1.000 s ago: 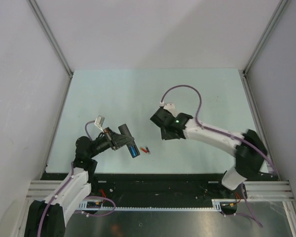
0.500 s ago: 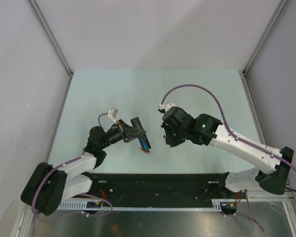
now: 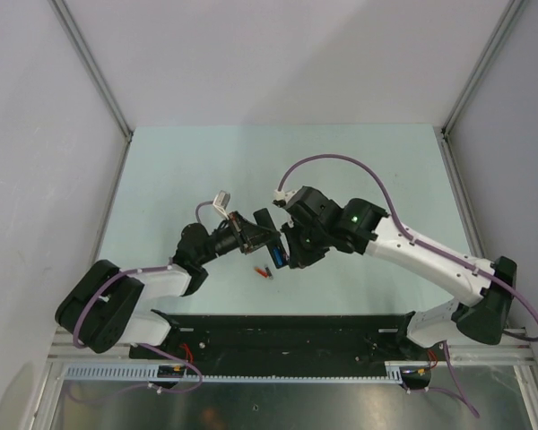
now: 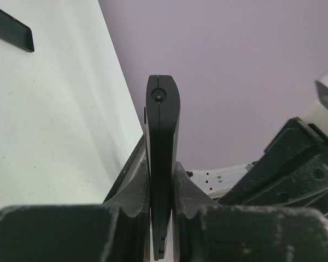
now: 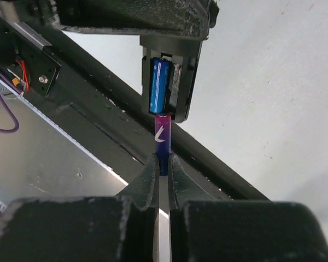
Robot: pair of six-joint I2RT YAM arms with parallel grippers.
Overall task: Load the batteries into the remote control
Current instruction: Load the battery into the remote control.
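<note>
- Black plastic fills the middle of the left wrist view. The remote control stands edge-on between the fingers of the left gripper, which is clamped shut on its lower part.
- From that angle the remote shows only its thin side, and its back recess cannot be seen.
- The right wrist view looks straight into that recess. A blue battery lies seated in one slot, and the slot beside it is bare.
- Only the right wrist view shows what the right gripper carries. Its fingers are closed on a second battery, purple-blue and held upright.
- The top end of that battery sits right at the lower rim of the recess, just below the seated one. Whether it touches the rim cannot be told.
- The top view gives the overall layout. Both grippers meet tip to tip above the near middle of the pale green table, with a small patch of blue showing between them.
- The top view alone shows a red-orange battery. It lies on the table just nearer the bases than the two grippers and is apart from both.
- The left wrist view alone shows a small black flat piece. It lies on the table in the upper left corner of that view, well apart from the remote.
</note>
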